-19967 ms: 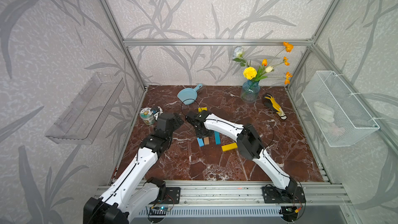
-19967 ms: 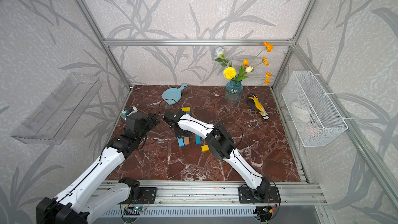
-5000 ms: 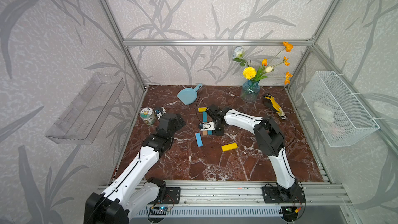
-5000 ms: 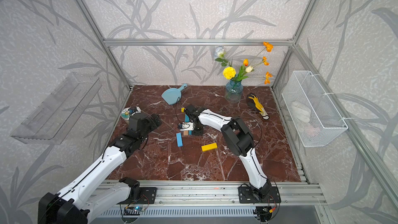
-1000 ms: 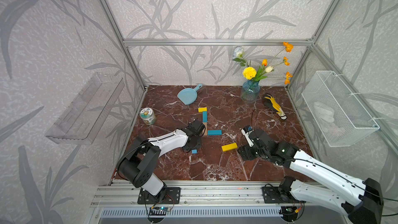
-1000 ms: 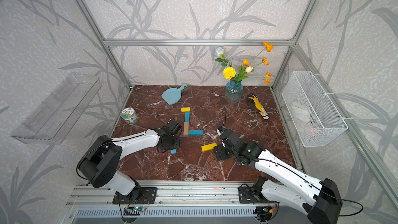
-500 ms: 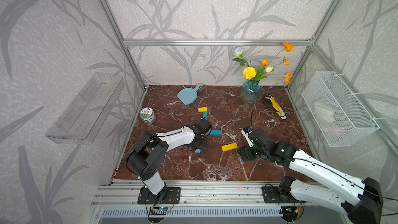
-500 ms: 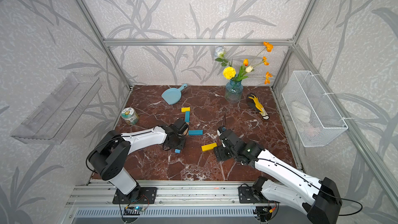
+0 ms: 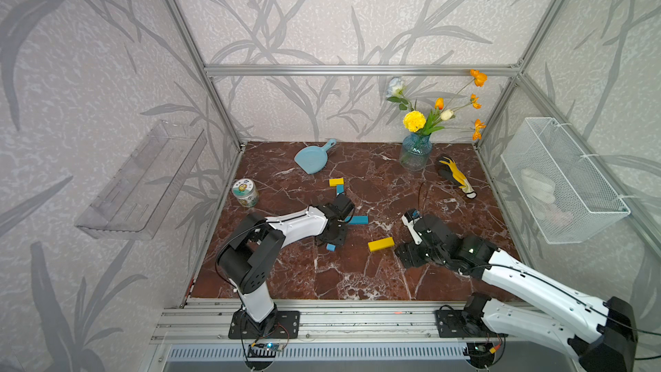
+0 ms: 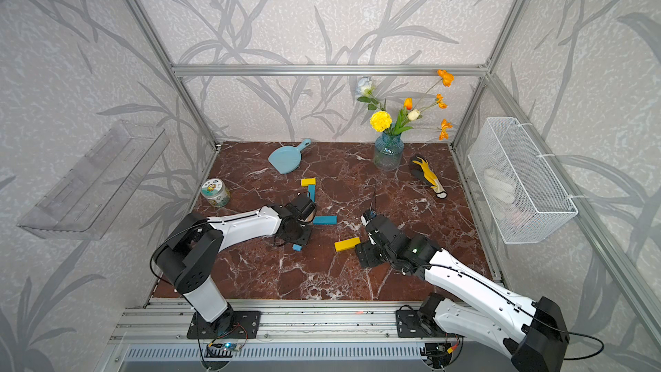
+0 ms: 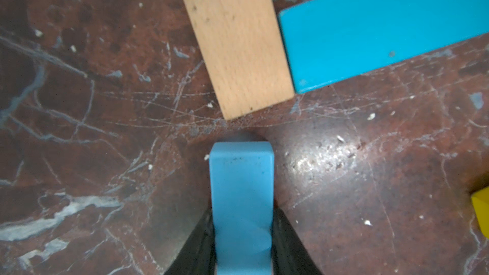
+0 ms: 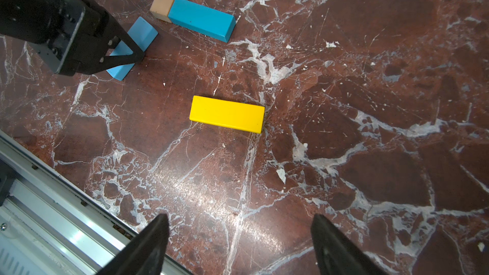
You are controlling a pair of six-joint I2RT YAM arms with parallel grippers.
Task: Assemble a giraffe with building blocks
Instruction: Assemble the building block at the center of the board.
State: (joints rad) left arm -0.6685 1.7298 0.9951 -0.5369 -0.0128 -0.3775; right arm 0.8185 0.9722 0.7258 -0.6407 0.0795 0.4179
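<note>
The giraffe lies flat mid-table: a short yellow block (image 9: 336, 182), a teal block (image 9: 339, 189) below it, a tan block (image 11: 238, 43) and a teal block (image 9: 357, 220) set crosswise at the tan one's end. My left gripper (image 9: 334, 239) is shut on the light-blue block (image 11: 242, 194), low over the marble; the block's free end stops just short of the tan block's end. The long yellow block (image 12: 227, 113) lies alone to the right. My right gripper (image 12: 238, 234) hovers open just beyond it, empty, both fingers (image 12: 156, 236) apart.
A pale-blue dustpan (image 9: 312, 159) and a vase of flowers (image 9: 415, 152) stand at the back. A can (image 9: 245, 192) is at the left edge, a yellow-and-black object (image 9: 454, 173) at the back right. A wire basket (image 9: 558, 180) hangs on the right wall. The metal rail (image 12: 53, 220) runs along the front.
The left gripper has come down and closed on the light-blue block. The right arm has moved up and away to the right.
</note>
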